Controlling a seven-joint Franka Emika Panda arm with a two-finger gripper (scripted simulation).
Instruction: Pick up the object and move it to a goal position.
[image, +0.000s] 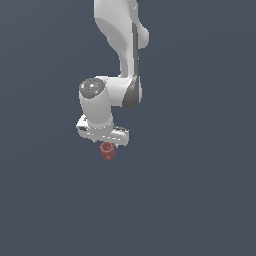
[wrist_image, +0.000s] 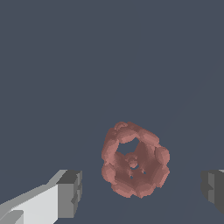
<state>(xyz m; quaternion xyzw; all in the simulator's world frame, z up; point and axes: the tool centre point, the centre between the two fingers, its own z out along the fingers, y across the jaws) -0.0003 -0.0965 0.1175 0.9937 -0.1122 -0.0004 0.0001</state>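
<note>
1. The reddish-brown hollow cylinder is small, with a bumpy, ribbed outer wall made of rounded lumps. The wrist view looks into its open end, and a little of the grey ground shows through the hollow.
2. In the exterior view the cylinder sits just under the end effector, at the lower edge of the white hand body, and looks far smaller than that hand.
3. In the wrist view the cylinder lies between the two dark grey fingertip pads, with open grey space on both sides of it. Neither pad touches it.
4. The end effector is released: its jaws stand wide apart, one pad at each side of the wrist view, and nothing is grasped.
5. Whether the cylinder rests on a surface or is above one cannot be told, since the ground is a flat, even slate grey with no visible shadow or edge.
6. The white Panda arm comes down from the top of the exterior view, bends at a rounded joint with a grey cap, and ends in the hand directly over the cylinder.
7. The cylinder lies a little toward the exterior view's left of the picture's middle.
</note>
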